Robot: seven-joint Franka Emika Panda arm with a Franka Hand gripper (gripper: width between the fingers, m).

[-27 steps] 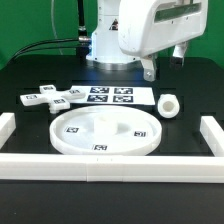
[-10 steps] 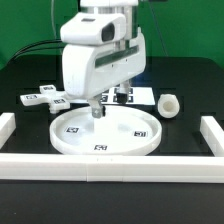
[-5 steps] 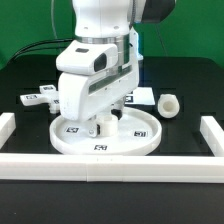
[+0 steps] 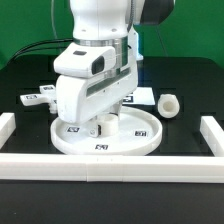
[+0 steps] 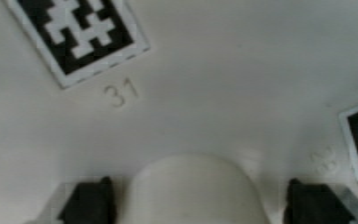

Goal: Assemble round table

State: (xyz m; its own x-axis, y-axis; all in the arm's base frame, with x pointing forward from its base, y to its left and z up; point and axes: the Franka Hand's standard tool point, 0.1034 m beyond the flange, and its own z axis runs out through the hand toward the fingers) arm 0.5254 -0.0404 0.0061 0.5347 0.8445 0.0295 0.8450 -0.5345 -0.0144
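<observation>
The large rimmed round disc [image 4: 142,140] lies flat on the black table in front of the arm. My gripper [image 4: 100,127] is down over its middle. In the wrist view the disc's surface [image 5: 211,90] fills the frame, with a tag [image 5: 83,35] and the number 31. My gripper [image 5: 197,200] is open, and its black fingers [image 5: 91,200] stand apart on either side of the disc's raised white centre hub [image 5: 194,180]. The short cylinder leg [image 4: 170,104] lies at the exterior view's right. The cross-shaped base [image 4: 38,97] lies at the left, partly hidden by the arm.
The marker board [image 4: 144,95] lies behind the disc, mostly hidden by the arm. Long white border bars run along the front [image 4: 110,168], the right [image 4: 212,135] and the left [image 4: 6,125]. Black cables trail at the back left.
The arm swung in from the back right to above the disc and came down over its centre. In the last half second it sank only slightly.
</observation>
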